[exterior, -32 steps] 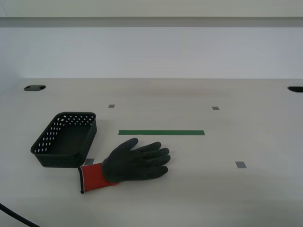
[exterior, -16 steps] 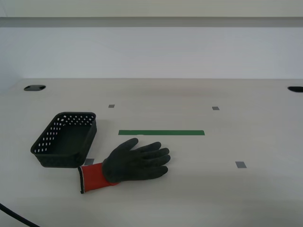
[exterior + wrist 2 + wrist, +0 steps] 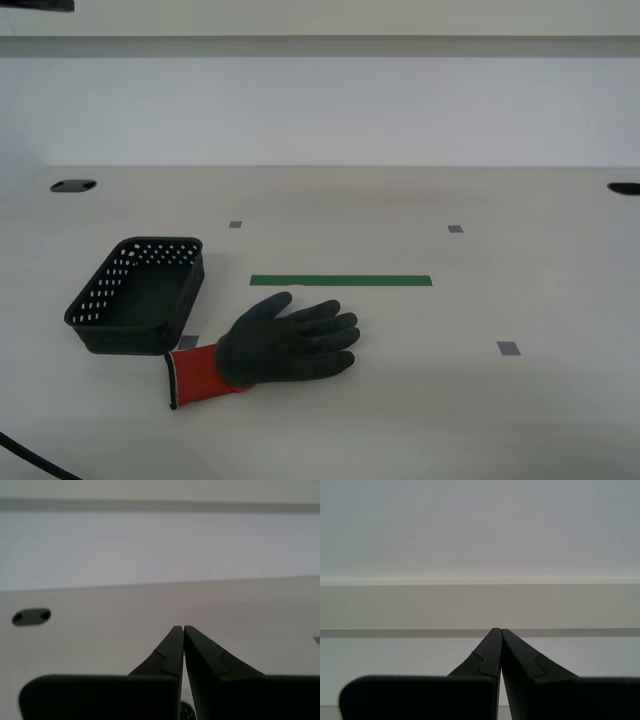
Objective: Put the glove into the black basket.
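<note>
- At the near edge of the table, in the corner on the exterior view's left, a dark cable crosses the frame; only a dark bit of one arm shows in this view, at the top left corner.
- The glove lies flat on the table, palm down, its red cuff toward the exterior view's left and its dark fingers pointing to the exterior view's right. The cuff sits just beside the near corner of the basket; whether they touch cannot be told.
- The basket stands upright and looks empty, a little farther back than the glove, on the exterior view's left.
- Beyond the glove a green tape strip runs across the table, with small grey markers scattered around it.
- The robot's first gripper has its jaws pressed together with nothing between them, and it faces the wall, not the table.
- The robot's second gripper is likewise closed tip to tip and empty, looking across bare tabletop toward a dark cable hole near the far edge.
- Judged from this, the task has not started: the reach for the glove is the step in hand.
- The next move calls for one gripper to spread its jaws, come down over the glove, probably at the cuff or palm, then pinch and lift.
</note>
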